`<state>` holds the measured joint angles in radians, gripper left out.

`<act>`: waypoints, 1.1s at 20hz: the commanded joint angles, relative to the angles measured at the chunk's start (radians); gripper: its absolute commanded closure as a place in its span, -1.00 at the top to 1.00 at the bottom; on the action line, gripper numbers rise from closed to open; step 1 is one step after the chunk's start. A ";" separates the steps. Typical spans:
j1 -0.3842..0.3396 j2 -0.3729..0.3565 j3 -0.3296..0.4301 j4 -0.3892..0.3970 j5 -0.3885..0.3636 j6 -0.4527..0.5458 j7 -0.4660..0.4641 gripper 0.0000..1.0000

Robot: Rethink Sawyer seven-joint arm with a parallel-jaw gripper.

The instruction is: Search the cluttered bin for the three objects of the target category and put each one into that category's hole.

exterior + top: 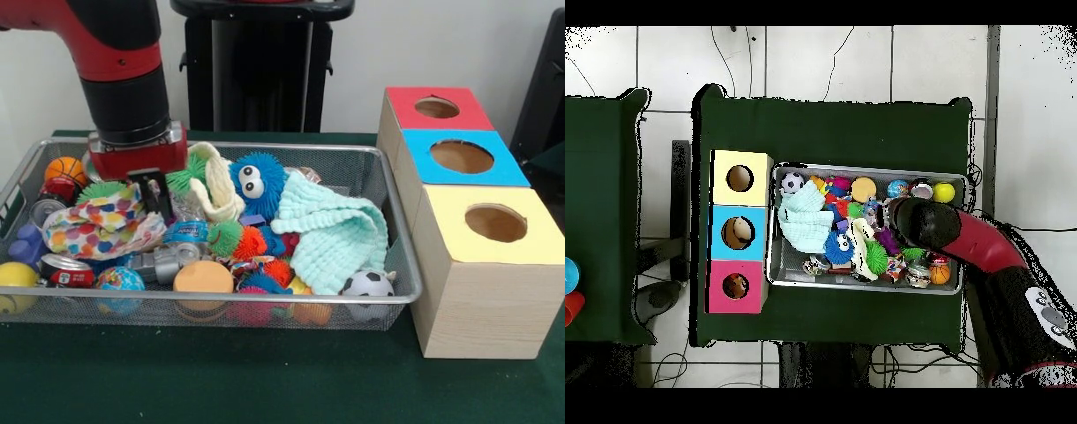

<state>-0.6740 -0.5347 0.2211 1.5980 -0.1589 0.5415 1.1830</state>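
My tool grips the dotted cloth, which lies left-right in the front view; overhead, my arm hides it.

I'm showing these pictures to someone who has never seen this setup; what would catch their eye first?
Probably the red and black arm reaching down into the bin, its gripper at the polka-dot cloth. Next, the heap of bright toys in the bin, above all the fuzzy blue ball with googly eyes beside the mint-green cloth. Then the three boxes next to the bin, faced red, blue and yellow, each with a round hole.
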 commanded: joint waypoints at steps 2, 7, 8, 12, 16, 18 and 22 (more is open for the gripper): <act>0.081 -0.015 -0.022 0.073 0.117 0.092 0.294 -1.00; 0.131 -0.016 -0.045 0.081 0.175 0.079 0.327 -1.00; 0.143 -0.016 -0.050 0.086 0.186 0.071 0.336 -1.00; 0.187 -0.018 -0.072 0.101 0.229 0.041 0.368 -1.00; 0.237 -0.015 -0.102 0.095 0.269 0.037 0.404 -1.00; 0.263 -0.010 -0.115 0.086 0.286 0.038 0.425 -1.00; 0.305 -0.005 -0.130 0.089 0.322 0.019 0.463 -1.00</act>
<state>-0.4075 -0.5600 0.1178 1.6280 0.0939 0.5415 1.3240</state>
